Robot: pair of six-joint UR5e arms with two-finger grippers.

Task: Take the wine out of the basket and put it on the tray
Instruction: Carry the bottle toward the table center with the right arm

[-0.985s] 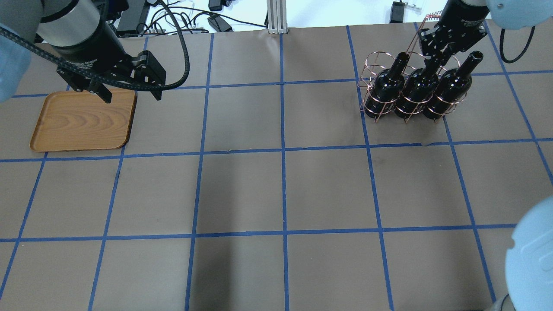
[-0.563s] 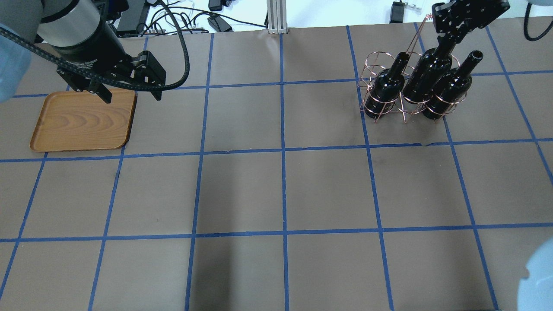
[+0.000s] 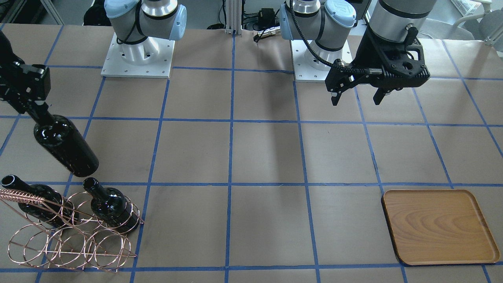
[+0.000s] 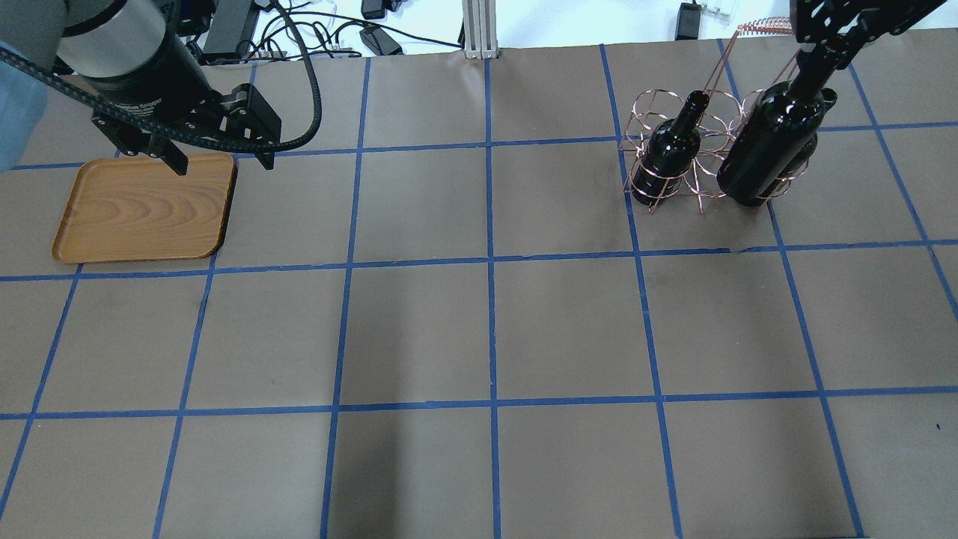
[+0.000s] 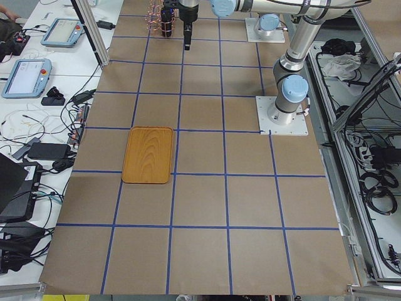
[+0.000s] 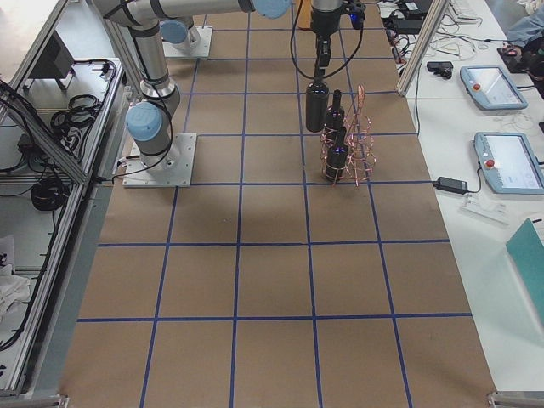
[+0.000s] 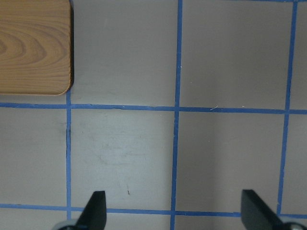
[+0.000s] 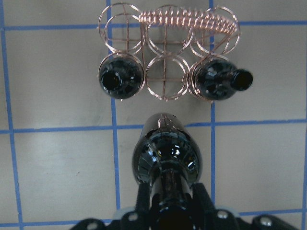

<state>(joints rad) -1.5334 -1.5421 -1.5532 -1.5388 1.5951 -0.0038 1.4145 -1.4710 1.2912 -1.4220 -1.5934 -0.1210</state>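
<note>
Grips the wine (image 3: 65, 145) by its neck in the clamped right gripper (image 8: 171, 206), hanging near vertical just clear of the basket (image 3: 70, 243), with the tray (image 3: 440, 228) well apart leftward, near the wide-open, empty left gripper (image 3: 357, 100).

— Where's the wine bottle (image 3: 65, 143)?
— Up in the air, glossy black, hanging by its neck, roughly upright I think, just beside the copper wire basket (image 3: 70, 243).
— And the tray (image 3: 438, 226)?
— Brown wood, lying flat, well apart from both.
</note>
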